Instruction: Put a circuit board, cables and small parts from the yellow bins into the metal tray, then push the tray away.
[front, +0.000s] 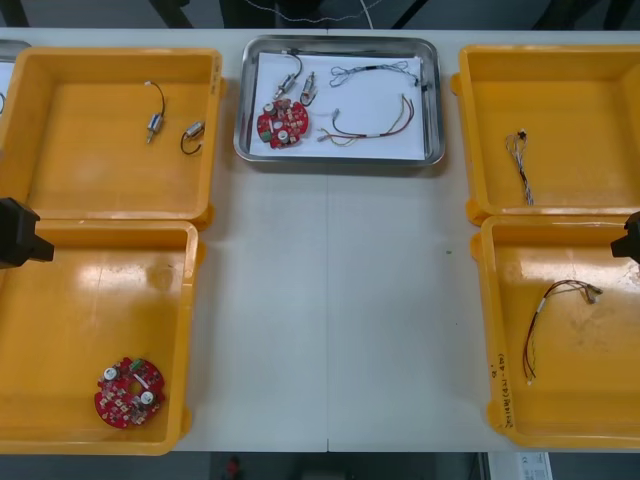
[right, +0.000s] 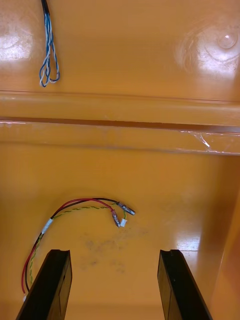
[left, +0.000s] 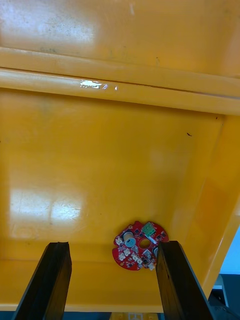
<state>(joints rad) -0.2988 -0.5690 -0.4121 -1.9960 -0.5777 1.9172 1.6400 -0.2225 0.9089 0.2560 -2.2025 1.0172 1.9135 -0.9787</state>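
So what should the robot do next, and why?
Probably bring one arm to the near rim of the shiny metal tray and push it away: it already holds a round red circuit board, cables and small metal parts, and both jaws stand open, empty.

Yellow bins (front: 90, 150): smooth plastic, glossy with bright glare patches; faint dark scuffs on one floor.
Metal tray (front: 433, 100): shiny polished metal rim, matt white inside.
Surface (front: 330, 300): light, smooth, matt.

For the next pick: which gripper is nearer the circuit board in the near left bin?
Left. The left gripper hangs open at that bin, the circuit board beside one finger; the right gripper is at the near right bin.
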